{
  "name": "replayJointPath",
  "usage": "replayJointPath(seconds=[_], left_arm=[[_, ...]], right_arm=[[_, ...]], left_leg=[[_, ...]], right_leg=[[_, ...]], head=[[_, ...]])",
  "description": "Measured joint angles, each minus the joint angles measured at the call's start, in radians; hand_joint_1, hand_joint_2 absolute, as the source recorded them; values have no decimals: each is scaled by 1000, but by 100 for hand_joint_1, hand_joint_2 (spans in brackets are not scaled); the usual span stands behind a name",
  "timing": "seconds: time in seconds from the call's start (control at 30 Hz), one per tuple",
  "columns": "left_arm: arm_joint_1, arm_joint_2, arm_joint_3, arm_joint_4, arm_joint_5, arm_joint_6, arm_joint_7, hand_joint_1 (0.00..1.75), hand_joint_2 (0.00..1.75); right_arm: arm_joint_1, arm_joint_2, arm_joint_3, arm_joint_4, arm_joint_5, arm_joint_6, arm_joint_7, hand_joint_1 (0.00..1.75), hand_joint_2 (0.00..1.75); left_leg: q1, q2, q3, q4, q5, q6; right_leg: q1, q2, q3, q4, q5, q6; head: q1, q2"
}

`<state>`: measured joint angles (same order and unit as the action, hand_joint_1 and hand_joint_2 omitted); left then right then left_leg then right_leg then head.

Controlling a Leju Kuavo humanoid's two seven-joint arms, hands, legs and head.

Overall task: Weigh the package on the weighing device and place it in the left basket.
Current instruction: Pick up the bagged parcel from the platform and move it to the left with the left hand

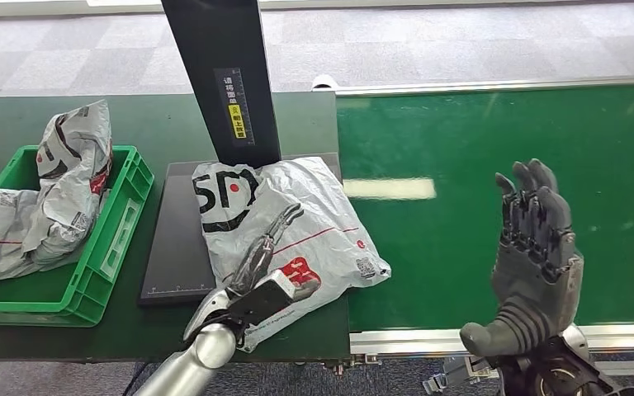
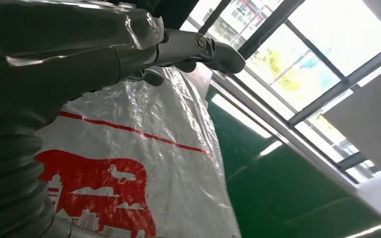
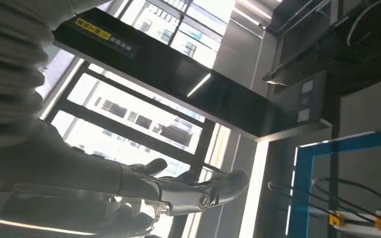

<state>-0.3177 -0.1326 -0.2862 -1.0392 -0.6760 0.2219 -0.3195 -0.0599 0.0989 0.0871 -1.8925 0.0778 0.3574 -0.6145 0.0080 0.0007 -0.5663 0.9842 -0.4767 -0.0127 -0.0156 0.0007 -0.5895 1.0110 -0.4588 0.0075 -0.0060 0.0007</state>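
One package (image 1: pixel 297 223) is lying on the scale (image 1: pixel 177 247); I'm resting my spread left hand (image 1: pixel 264 256) on it, next gripping and carrying left to the basket (image 1: pixel 124 214).

Dark green table (image 1: pixel 157 124) bears green basket (image 1: pixel 124 223) and black scale (image 1: pixel 177 247).

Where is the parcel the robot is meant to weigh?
In the head view, the parcel lies mid-table on the black scale, under the left hand, right of the green basket.

A parcel-sorting workplace: a green conveyor belt (image 1: pixel 503 198), weighing scale (image 1: pixel 177 247), crate (image 1: pixel 91 272) of mailer bags (image 1: pixel 70 177).
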Motion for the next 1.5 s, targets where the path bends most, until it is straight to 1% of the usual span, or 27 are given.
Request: replayJointPath(seconds=[0.1, 0.23, 0.3, 0.4, 0.43, 0.47, 0.53, 0.57, 0.6, 0.73, 0.93, 1.0, 1.03, 1.13, 1.23, 1.33, 1.4, 1.43, 1.5], left_arm=[[-36, -7, -27, 93, -186, 97, 68, 0, 175], [-95, -14, -48, 228, -420, 208, 188, 0, 175], [-134, -18, -53, 301, -512, 226, 238, 0, 175], [-193, -27, -58, 396, -579, 207, 259, 0, 175], [-211, -31, -61, 423, -596, 198, 264, 9, 175], [-227, -36, -66, 449, -617, 190, 273, 49, 175], [-255, -44, -79, 493, -667, 182, 304, 135, 175], [-266, -48, -86, 514, -690, 180, 319, 170, 175], [-275, -51, -92, 532, -705, 180, 329, 174, 175], [-295, -55, -99, 580, -706, 180, 327, 175, 175], [-313, -56, -102, 611, -701, 182, 318, 174, 175], [-316, -56, -98, 616, -675, 180, 298, 175, 175], [-317, -57, -90, 617, -647, 176, 276, 175, 175], [-319, -57, -40, 618, -511, 149, 156, 175, 175], [-313, -58, 36, 612, -347, 130, -11, 175, 175], [-287, -62, 106, 571, -205, 168, -173, 175, 175], [-252, -64, 129, 491, -113, 212, -251, 175, 175], [-232, -64, 133, 431, -66, 233, -273, 175, 175], [-189, -59, 133, 274, 34, 273, -282, 175, 175]], right_arm=[[20, 2, -18, -27, -34, 38, -32, 0, 175], [31, 17, -34, -60, -57, 89, -41, 0, 175], [27, 27, -42, -68, -68, 102, -32, 0, 175], [11, 38, -53, -70, -85, 114, -17, 0, 175], [5, 41, -57, -70, -91, 119, -14, 0, 175], [0, 44, -61, -70, -96, 124, -13, 0, 175], [-10, 50, -67, -69, -103, 134, -10, 0, 175], [-14, 52, -70, -68, -105, 137, -8, 0, 175], [-18, 55, -71, -67, -107, 138, -5, 0, 175], [-23, 61, -77, -62, -113, 138, 1, 0, 175], [-24, 62, -88, -56, -115, 138, 2, 0, 175], [-25, 62, -89, -55, -115, 138, 3, 0, 175], [-25, 62, -89, -54, -115, 138, 3, 0, 175], [-25, 62, -90, -50, -117, 136, 3, 0, 175], [-25, 62, -91, -43, -132, 138, 3, 0, 175], [-24, 63, -97, -37, -150, 139, 4, 0, 175], [-24, 64, -104, -33, -162, 139, 8, 0, 175], [-23, 67, -108, -31, -167, 138, 11, 0, 175], [-22, 72, -117, -27, -176, 133, 18, 0, 175]], left_leg=[[0, 0, 0, 0, 0, 0], [0, 0, 0, 0, 0, 0], [0, 0, 0, 0, 0, 0], [0, 0, 1, 0, 0, 0], [0, 0, 2, 0, 1, 0], [0, 0, 3, 0, 1, 0], [0, -1, 5, 0, 0, 0], [0, -1, 6, 0, 0, 0], [0, 0, 6, 0, 0, 0], [0, 0, 7, 0, 0, 1], [0, 0, 10, 0, 1, 1], [0, 0, 10, 0, 1, 0], [0, 0, 10, 0, 1, 0], [0, 0, 10, 0, 1, 0], [0, 0, 9, 0, 1, 1], [0, 0, 8, 0, 1, 1], [0, 0, 7, 0, 1, 1], [0, 0, 6, 0, 1, 1], [0, 0, 5, 0, 1, 1]], right_leg=[[0, 0, 0, 0, 0, 0], [0, 0, 0, 0, 0, 0], [0, 0, 1, 0, 0, 0], [0, 0, 2, 0, 0, 0], [0, 0, 3, 0, 0, 0], [0, 0, 5, 0, 0, 0], [0, -1, 7, 0, 0, 0], [0, -1, 8, 0, 0, 0], [0, -1, 9, 0, 0, 0], [0, 0, 11, 0, 0, 0], [0, 0, 12, 0, 1, 0], [0, 0, 12, 0, 1, 0], [0, 0, 12, 0, 1, 0], [0, 0, 12, 0, 1, 0], [0, 0, 11, 0, 1, 0], [0, 0, 10, 0, 1, 0], [0, 0, 9, 0, 1, 0], [0, 0, 8, 0, 1, 0], [0, 0, 6, 0, 1, 0]], head=[[0, 0], [0, 0], [0, 0], [0, 0], [0, 0], [0, 0], [0, 0], [0, 0], [0, 0], [0, 0], [0, 0], [0, 0], [0, 0], [0, 0], [0, 0], [0, 0], [0, 0], [0, 0], [0, 0]])
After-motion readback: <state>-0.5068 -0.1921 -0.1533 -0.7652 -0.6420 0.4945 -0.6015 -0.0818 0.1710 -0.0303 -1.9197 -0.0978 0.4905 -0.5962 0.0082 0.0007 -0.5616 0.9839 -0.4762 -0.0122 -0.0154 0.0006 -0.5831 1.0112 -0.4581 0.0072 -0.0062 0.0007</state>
